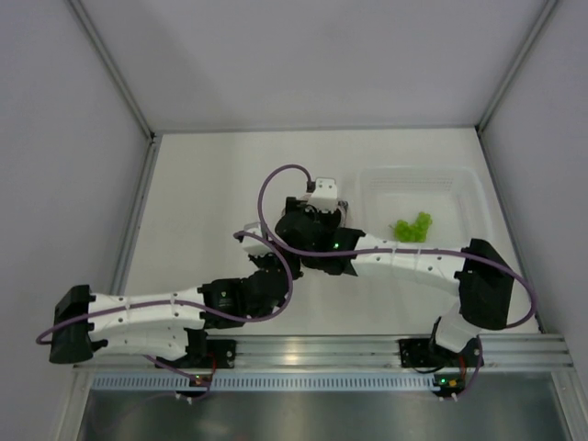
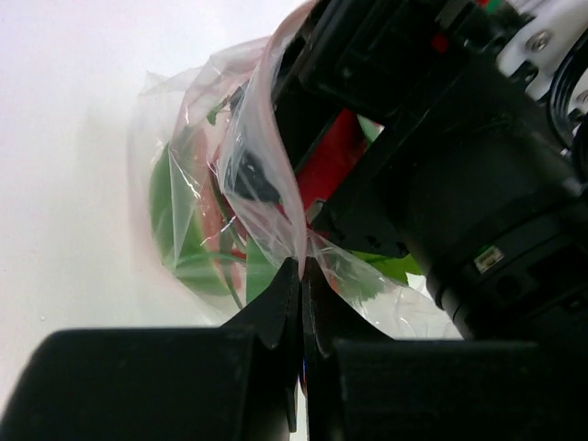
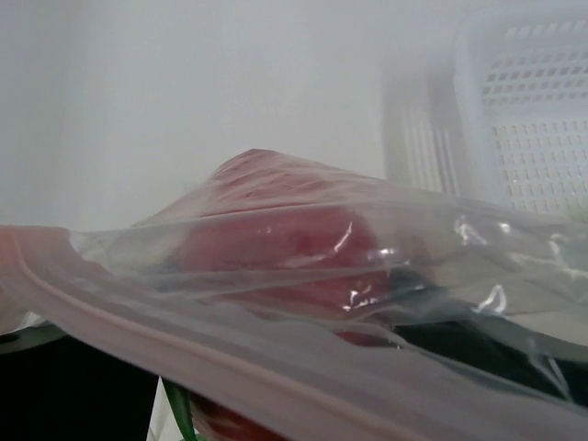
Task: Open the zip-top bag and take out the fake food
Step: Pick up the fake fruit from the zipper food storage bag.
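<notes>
In the left wrist view my left gripper (image 2: 301, 264) is shut on a fold of the clear zip-top bag (image 2: 197, 138). Green leafy pieces (image 2: 184, 243) and a red piece (image 2: 329, 156) show through the film. My right gripper (image 2: 303, 147) reaches into the bag's mouth from the right, with one dark finger (image 2: 253, 179) seen behind the film. In the right wrist view the pinkish zip strip (image 3: 184, 342) crosses the frame low, with the red piece (image 3: 276, 243) behind it; my own dark fingers show at the lower left and, through the film, at the right. From above, both grippers (image 1: 266, 262) (image 1: 317, 220) meet mid-table and hide the bag.
A clear rectangular tub (image 1: 459, 184) stands at the right back, holding a light green leafy piece (image 1: 412, 227). It shows as a white perforated wall (image 3: 524, 138) in the right wrist view. White walls enclose the table on three sides.
</notes>
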### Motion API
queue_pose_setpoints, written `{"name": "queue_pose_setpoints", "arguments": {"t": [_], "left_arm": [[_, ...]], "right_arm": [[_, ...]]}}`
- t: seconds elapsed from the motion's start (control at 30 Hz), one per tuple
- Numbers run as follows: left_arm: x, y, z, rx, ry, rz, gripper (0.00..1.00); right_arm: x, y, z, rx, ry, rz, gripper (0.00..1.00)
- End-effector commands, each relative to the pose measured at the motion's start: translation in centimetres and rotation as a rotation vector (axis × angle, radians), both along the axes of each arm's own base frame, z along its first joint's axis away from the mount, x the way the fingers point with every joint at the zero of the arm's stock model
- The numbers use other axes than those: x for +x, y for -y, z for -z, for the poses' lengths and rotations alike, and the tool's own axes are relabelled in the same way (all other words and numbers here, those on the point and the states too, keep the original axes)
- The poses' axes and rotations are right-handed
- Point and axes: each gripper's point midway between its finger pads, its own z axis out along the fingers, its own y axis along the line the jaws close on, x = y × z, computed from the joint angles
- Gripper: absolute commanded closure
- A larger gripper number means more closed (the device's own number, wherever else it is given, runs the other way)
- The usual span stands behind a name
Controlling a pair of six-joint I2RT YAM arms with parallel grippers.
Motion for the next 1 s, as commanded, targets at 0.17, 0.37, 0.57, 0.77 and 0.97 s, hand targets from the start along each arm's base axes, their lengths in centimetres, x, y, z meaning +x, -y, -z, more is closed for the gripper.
{"name": "queue_pose_setpoints", "arguments": {"t": [0.17, 0.37, 0.57, 0.77, 0.97], "left_arm": [[-1.7, 4.1, -0.7, -0.120, 0.012, 0.176, 1.00], [-1.3, 3.8, 1.2, -0.074, 0.002, 0.142, 1.00], [-1.3, 2.5, 3.4, -0.029, 0.001, 0.091, 1.00], [-0.9, 1.1, 3.8, -0.018, 0.002, 0.036, 1.00], [0.4, -2.3, 4.9, 0.031, -0.049, -0.114, 1.00]], "right_arm": [[1.9, -2.7, -7.3, 0.361, 0.086, 0.066, 1.00], [1.1, -1.8, -8.8, 0.448, 0.065, 0.083, 1.00], [0.5, 0.4, -11.6, 0.498, 0.112, 0.095, 1.00], [-0.1, 0.9, -12.4, 0.501, 0.108, 0.040, 1.00], [-1.2, 2.2, -12.3, 0.497, 0.114, 0.000, 1.00]]}}
